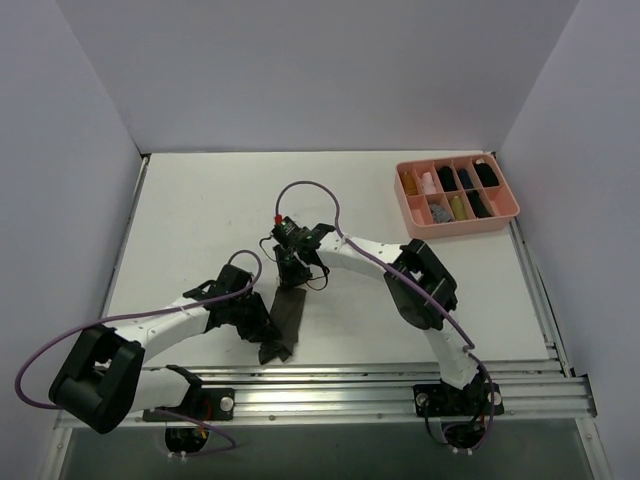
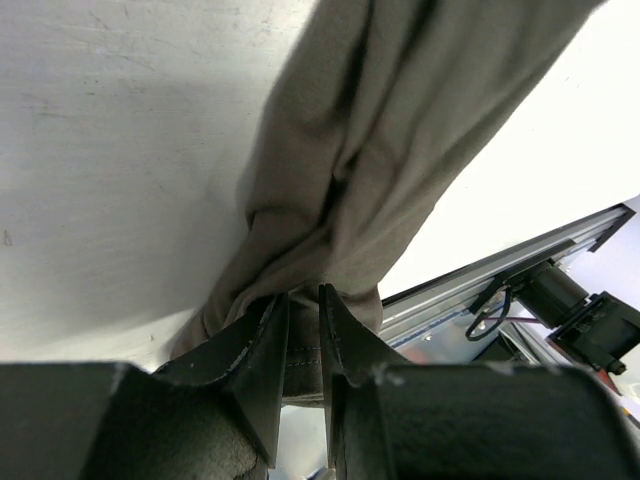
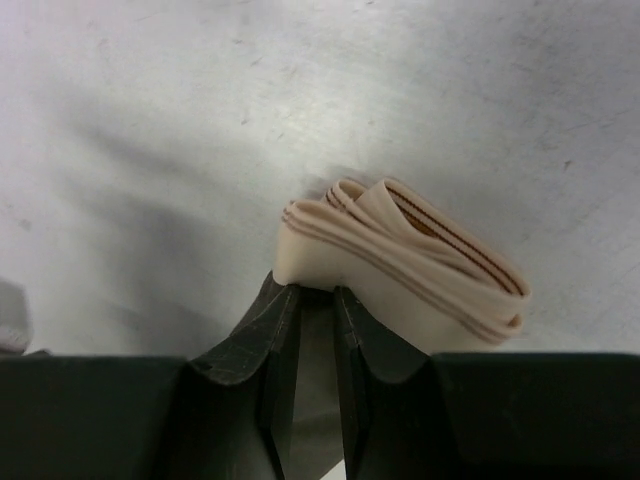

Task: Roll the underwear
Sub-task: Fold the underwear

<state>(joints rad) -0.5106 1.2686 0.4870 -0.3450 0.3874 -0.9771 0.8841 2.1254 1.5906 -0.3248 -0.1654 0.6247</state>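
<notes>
The underwear point(image 1: 289, 312), dark olive-brown cloth, hangs as a narrow strip between my two grippers near the table's front middle. My left gripper point(image 1: 270, 342) is shut on its near end. In the left wrist view the cloth point(image 2: 370, 150) bunches into the gap between the gripper's point(image 2: 303, 325) closed fingers. My right gripper point(image 1: 292, 278) holds the far end. In the right wrist view the folded tan waistband point(image 3: 400, 262) sits just past the gripper point(image 3: 318, 298), and olive cloth fills the narrow gap between the jaws.
A pink compartment tray point(image 1: 460, 227) with small rolled bundles stands at the back right. An aluminium rail point(image 1: 400, 380) runs along the table's front edge, just in front of the left gripper. White walls close in the left, back and right sides.
</notes>
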